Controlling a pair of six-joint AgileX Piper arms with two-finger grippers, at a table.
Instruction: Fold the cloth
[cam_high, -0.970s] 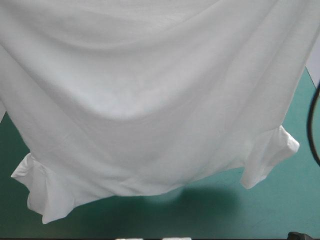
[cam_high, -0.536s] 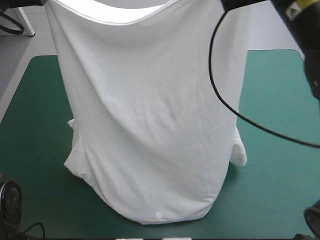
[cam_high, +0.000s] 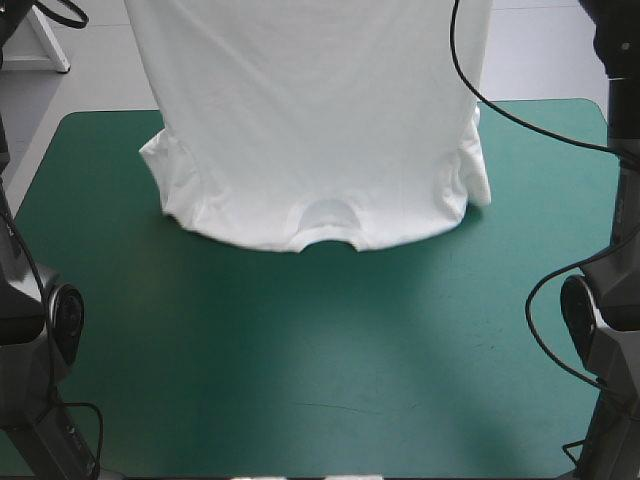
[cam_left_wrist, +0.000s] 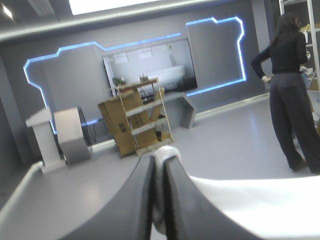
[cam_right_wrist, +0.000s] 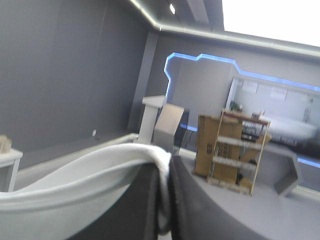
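The white T-shirt (cam_high: 315, 120) hangs as a wide sheet over the far half of the teal-green table (cam_high: 320, 360). Its collar end (cam_high: 325, 232) and both sleeves rest on the cover, the collar toward the near side. Both arms are raised, and the high view cuts off their grippers above the sheet. In the left wrist view my left gripper (cam_left_wrist: 160, 156) is shut on the T-shirt (cam_left_wrist: 250, 205), a white fold pinched between the black fingers. My right gripper (cam_right_wrist: 164, 161) is likewise shut on the T-shirt (cam_right_wrist: 75, 192), whose hem runs off to one side.
The near half of the table is bare cover. Both arm bases (cam_high: 40, 330) stand at the near left and near right corners (cam_high: 600, 330). A black cable (cam_high: 500, 100) hangs over the right side of the table.
The T-shirt has swung away from the camera toward the far edge. Earlier it filled the view; now its collar end has come down onto the cover.
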